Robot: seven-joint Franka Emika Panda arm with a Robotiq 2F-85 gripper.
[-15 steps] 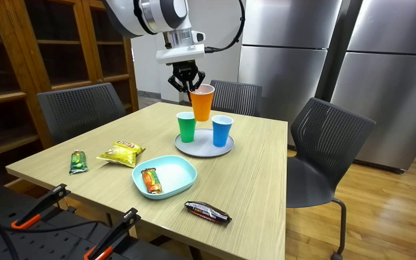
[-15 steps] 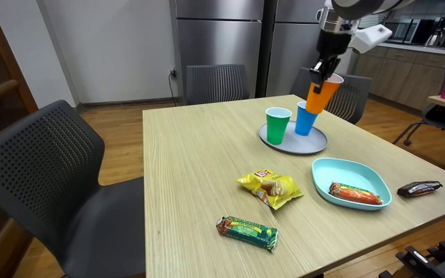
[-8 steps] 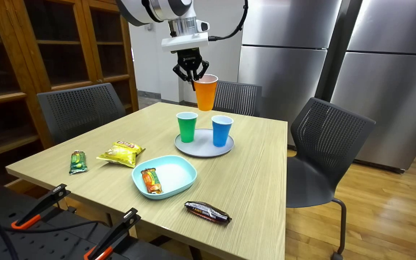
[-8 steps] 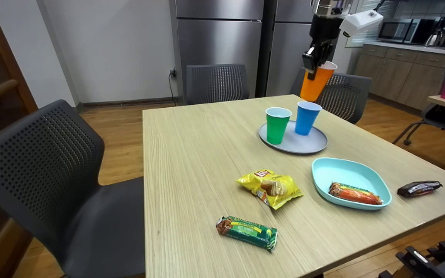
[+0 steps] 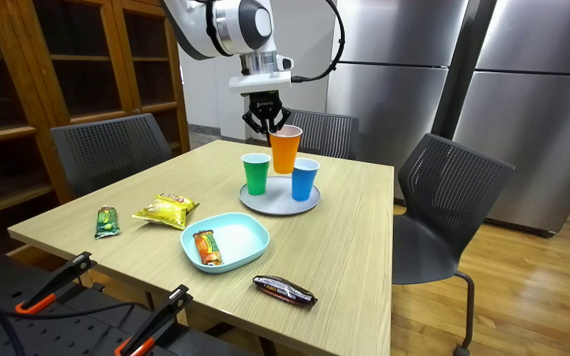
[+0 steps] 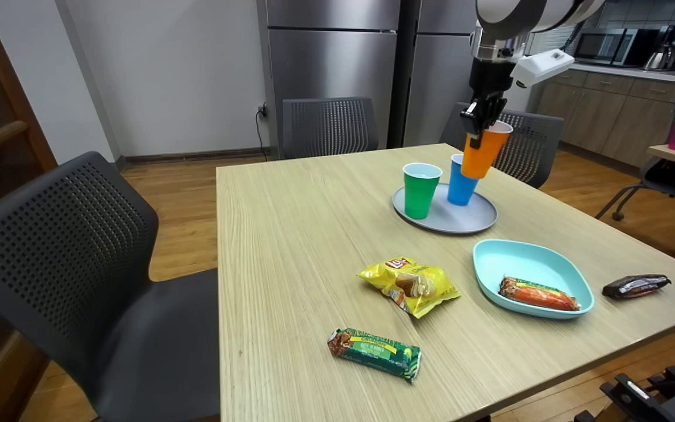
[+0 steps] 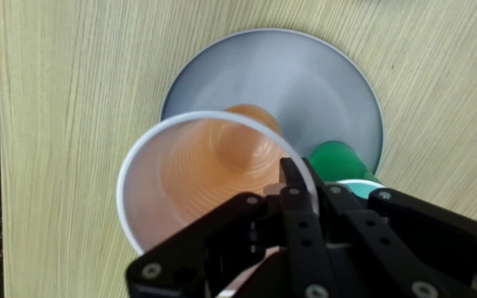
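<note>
My gripper (image 7: 302, 169) is shut on the wall of an orange cup (image 5: 285, 152), one finger inside the white rim and one outside. The cup hangs mouth up over the grey plate (image 5: 279, 209), leaning a little in an exterior view (image 6: 483, 157). On that plate stand a green cup (image 6: 419, 194) and a blue cup (image 5: 304, 183), both upright. In the wrist view the green cup (image 7: 334, 159) shows partly beside the fingers; the blue one is hidden there. Whether the orange cup touches the blue cup, I cannot tell.
A teal dish (image 5: 243, 242) holds a red-orange snack bar (image 5: 208, 247). Around it lie a yellow chip bag (image 6: 412, 286), a green snack bar (image 6: 375, 354) and a dark wrapped bar (image 5: 285, 290). Chairs (image 5: 453, 188) stand round the table (image 5: 349, 232).
The orange cup rose with my gripper, then came down lower than at the start, nearer the plate. It also shifted slightly sideways. The grip has held, and the cups on the plate stayed still.
</note>
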